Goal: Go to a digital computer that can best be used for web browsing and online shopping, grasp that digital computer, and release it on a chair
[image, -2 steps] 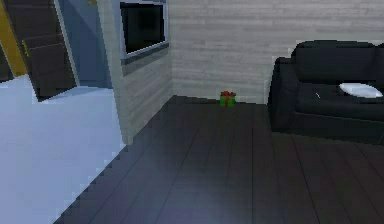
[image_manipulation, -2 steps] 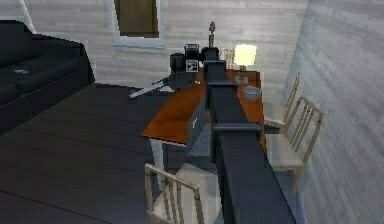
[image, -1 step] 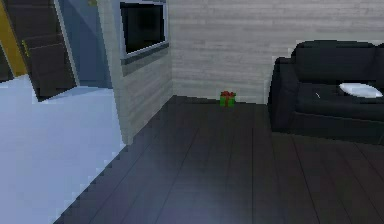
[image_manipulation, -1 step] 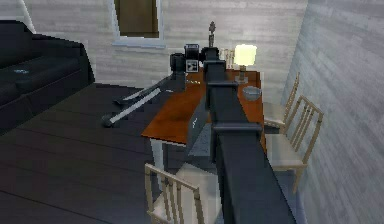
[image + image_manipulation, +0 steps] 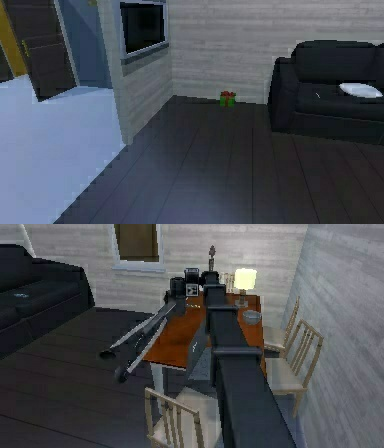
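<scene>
The robot's arm (image 5: 235, 364) reaches across a wooden bench (image 5: 178, 329) with pale chairs (image 5: 295, 352) beside it. Its wrist (image 5: 187, 286) is at the bench's far end, near a lit lamp (image 5: 245, 279). Whether the claw is spread or pressed together cannot be told, nor whether it holds anything. Dark shapes crowd behind it, and the computer cannot be picked out among them. In the forward view, a black sofa (image 5: 325, 85) carries a pale flat object (image 5: 360, 90).
</scene>
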Motion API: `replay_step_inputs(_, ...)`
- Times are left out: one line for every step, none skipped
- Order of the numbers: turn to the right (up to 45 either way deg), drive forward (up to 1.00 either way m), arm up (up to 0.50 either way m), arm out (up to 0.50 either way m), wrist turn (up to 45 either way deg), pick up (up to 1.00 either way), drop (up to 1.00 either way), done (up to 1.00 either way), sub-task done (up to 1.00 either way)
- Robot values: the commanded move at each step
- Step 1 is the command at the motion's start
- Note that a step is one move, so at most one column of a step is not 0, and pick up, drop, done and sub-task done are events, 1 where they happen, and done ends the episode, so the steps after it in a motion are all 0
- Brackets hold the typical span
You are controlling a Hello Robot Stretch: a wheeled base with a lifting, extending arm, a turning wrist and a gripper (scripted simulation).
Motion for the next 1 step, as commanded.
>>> replay_step_inputs(0.0, 0.00, 0.00, -0.40, 0.0, 0.00, 0.00, 0.00, 0.00)
